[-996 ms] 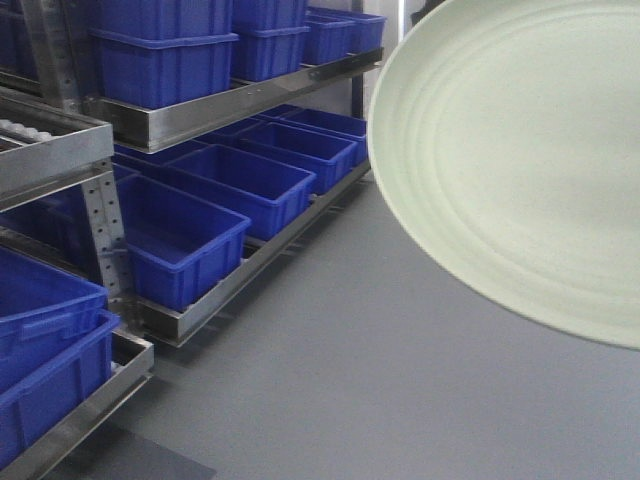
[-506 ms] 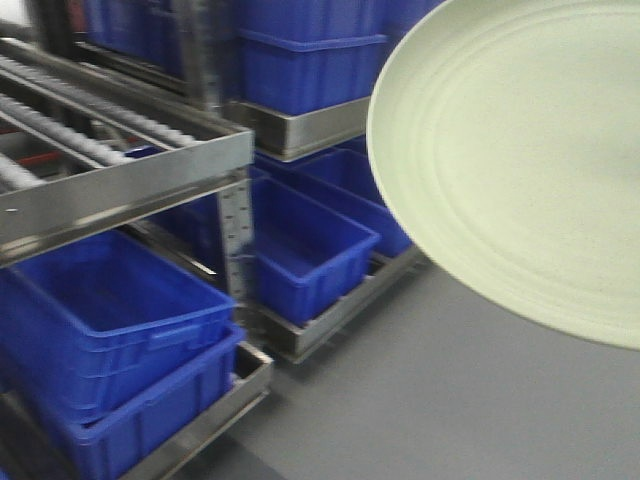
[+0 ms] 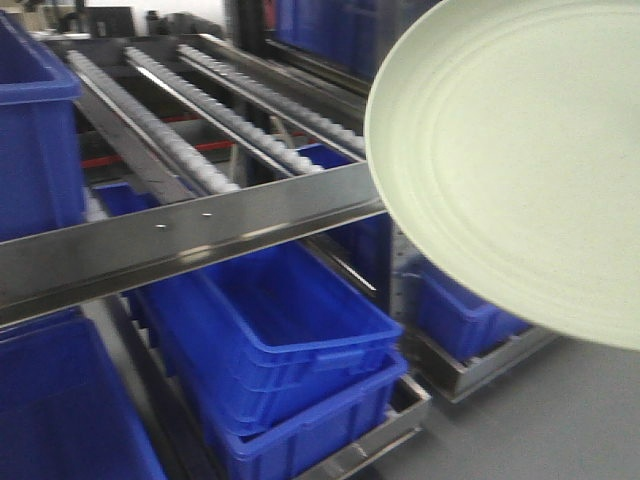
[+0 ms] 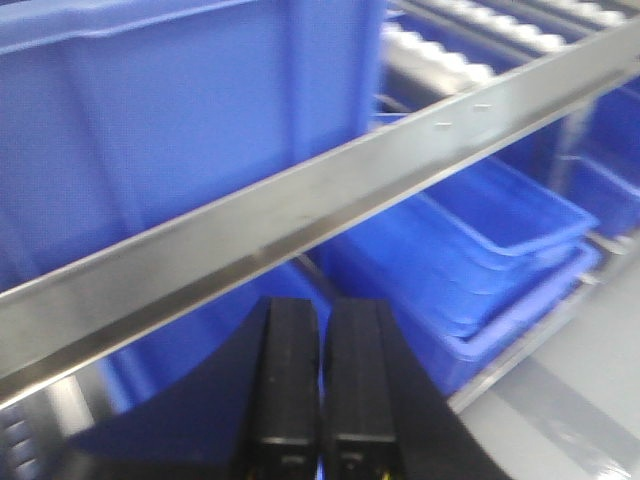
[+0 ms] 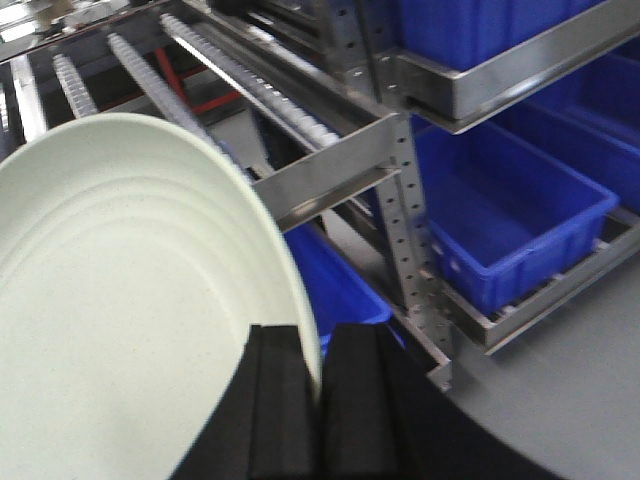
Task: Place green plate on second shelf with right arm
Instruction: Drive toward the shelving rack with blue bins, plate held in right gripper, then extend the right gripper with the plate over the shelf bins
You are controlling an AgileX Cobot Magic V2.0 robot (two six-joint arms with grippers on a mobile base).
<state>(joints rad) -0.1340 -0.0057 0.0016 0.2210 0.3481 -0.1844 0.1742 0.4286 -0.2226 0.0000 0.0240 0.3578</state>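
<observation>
The right gripper (image 5: pixel 320 338) is pinching the near rim of the green plate (image 5: pixel 130 320) between its two black fingers, with the rim sitting in the slot between them. The plate is hanging in the air, tilted, with its ringed face turned toward the cameras, and is resting on nothing. In the front view it is covering the right end of the rack's steel front rail (image 3: pixel 200 235). The left gripper (image 4: pixel 322 312) is holding its fingers pressed together on nothing, low in front of the same rail. Behind the rail, roller tracks (image 3: pixel 170 140) are running back into the rack. A tall blue bin (image 3: pixel 35 130) is standing at that level's left end, and open blue bins (image 3: pixel 290 330) are sitting on the level below. Judgement: the approach step is in hand, and the plate is not yet over any shelf. The next move is calling for the plate to be levelled, carried over the front rail's edge clear of the upright post (image 5: pixel 410 220), then lowered onto the rollers. Whether the roller level is the second shelf cannot be told for certain.
</observation>
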